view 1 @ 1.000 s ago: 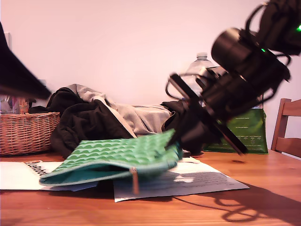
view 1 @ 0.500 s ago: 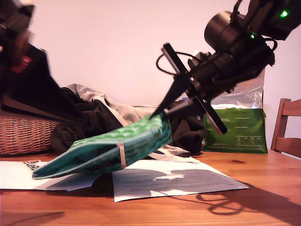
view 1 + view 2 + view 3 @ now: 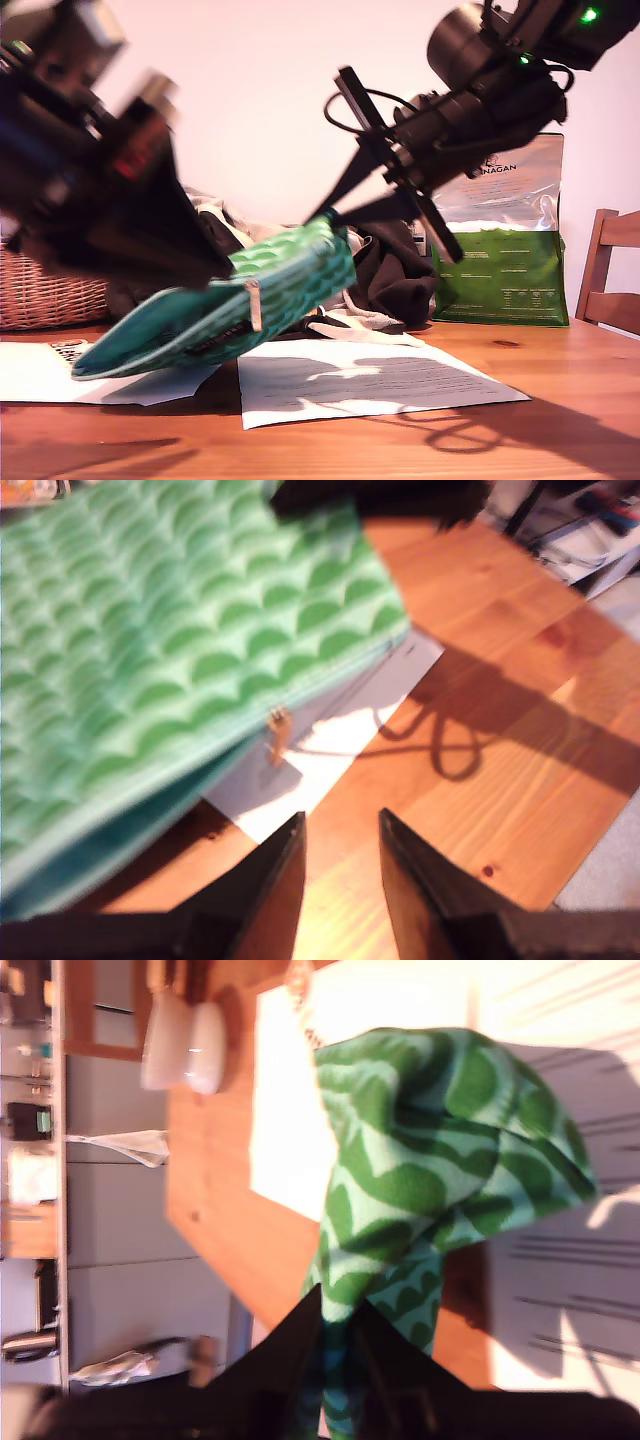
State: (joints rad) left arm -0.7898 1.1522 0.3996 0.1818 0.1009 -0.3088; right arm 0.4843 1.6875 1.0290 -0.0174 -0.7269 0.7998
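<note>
My second hand clamps pouch corner; my first hand open, empty, near its zip edge, over open worktop.

Likely a home: clothes, wicker basket, chair.

The silver and green bag stands behind the raised end of the green pouch. On its silver part I can read the dark letters "NAGAN". The start of that word hides behind the arm of my second gripper. The small white print lower on the bag is too tiny to read. A white sheet under the pouch's low end has fat black letters, but they are half hidden. The paper beside the pouch has only faint, tiny lines.
</note>
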